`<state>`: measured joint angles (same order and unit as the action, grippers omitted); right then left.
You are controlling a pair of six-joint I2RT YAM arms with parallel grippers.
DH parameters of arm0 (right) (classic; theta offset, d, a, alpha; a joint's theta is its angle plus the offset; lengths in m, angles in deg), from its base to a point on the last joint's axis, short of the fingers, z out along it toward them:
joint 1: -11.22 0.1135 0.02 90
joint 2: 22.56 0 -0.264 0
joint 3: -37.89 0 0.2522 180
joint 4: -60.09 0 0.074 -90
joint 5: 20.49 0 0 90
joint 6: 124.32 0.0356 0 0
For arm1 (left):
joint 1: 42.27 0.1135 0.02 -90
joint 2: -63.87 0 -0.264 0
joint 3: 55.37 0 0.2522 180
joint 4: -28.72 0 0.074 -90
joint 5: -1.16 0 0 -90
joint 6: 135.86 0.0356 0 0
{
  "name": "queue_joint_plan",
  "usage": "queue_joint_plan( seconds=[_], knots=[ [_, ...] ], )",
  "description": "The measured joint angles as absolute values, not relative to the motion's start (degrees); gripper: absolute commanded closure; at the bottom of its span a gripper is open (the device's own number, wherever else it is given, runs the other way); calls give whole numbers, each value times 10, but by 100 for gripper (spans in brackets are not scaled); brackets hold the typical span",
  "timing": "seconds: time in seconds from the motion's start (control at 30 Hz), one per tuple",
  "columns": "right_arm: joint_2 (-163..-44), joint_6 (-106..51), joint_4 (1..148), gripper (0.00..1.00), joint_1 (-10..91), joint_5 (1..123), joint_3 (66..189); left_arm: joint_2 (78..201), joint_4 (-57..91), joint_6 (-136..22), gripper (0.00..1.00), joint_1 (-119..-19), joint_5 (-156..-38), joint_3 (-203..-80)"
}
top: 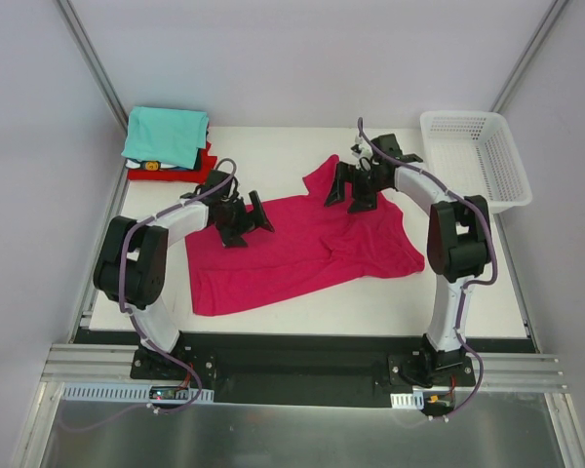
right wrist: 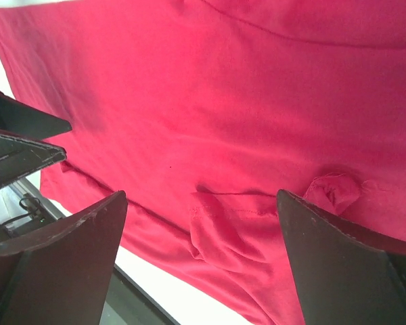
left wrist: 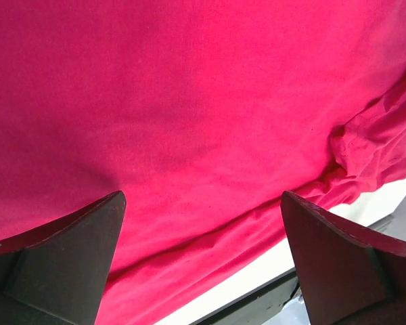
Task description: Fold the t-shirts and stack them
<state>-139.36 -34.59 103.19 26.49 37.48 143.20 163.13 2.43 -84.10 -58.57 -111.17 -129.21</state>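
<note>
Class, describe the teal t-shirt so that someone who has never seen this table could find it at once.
Look to the far left corner of the white table, across from the white basket. A small pile of folded shirts sits there, and the teal t-shirt lies on top. It is the only teal thing, folded, unlike the big pink t-shirt spread out mid-table.

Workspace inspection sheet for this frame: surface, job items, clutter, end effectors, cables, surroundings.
Surface: white table, no damage seen.
Job's things: pink t-shirt spread unfolded mid-table, creased; folded stack at far left, teal on top, red beneath.
Clutter: mesh basket, white, at far right corner.
Grippers: left end effector open over the shirt; right end effector open over the shirt; neither holds cloth.
Cables: purple cables run along both arms.
Surroundings: white walls; aluminium rail at the arm bases.
</note>
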Motion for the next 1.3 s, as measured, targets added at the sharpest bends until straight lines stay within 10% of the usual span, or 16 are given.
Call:
queue_joint_plan(
  seconds=[1.3],
  knots=[
    [-1304,-325,902,4,273,351,1194,1474,178,-873,1,-572,-1143,-1054]
  ],
)
